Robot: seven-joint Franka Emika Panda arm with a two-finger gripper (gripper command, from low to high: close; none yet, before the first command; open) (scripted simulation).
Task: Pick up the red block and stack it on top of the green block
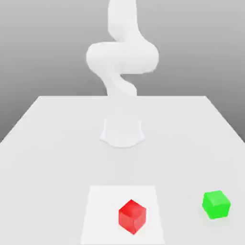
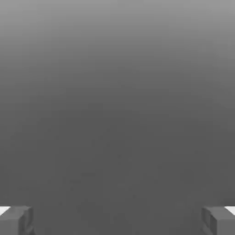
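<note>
Red block awaits pickup on a white panel, with the green block set apart at about 3 o'clock from it in the exterior view.
The tool is seen in the hand view with its 2 fingers spread wide and nothing held between them; the arm is raised at 12 o'clock over the bench. The red block, turned with an edge toward the exterior camera, is judged to be light, stiff and unlikely to be crushed, though its smooth sides may prove slippery. It is best gripped across 2 opposite flat faces, at mid-height, with the tool turned to match; if pinched at the corners, it could be spun or dropped.
</note>
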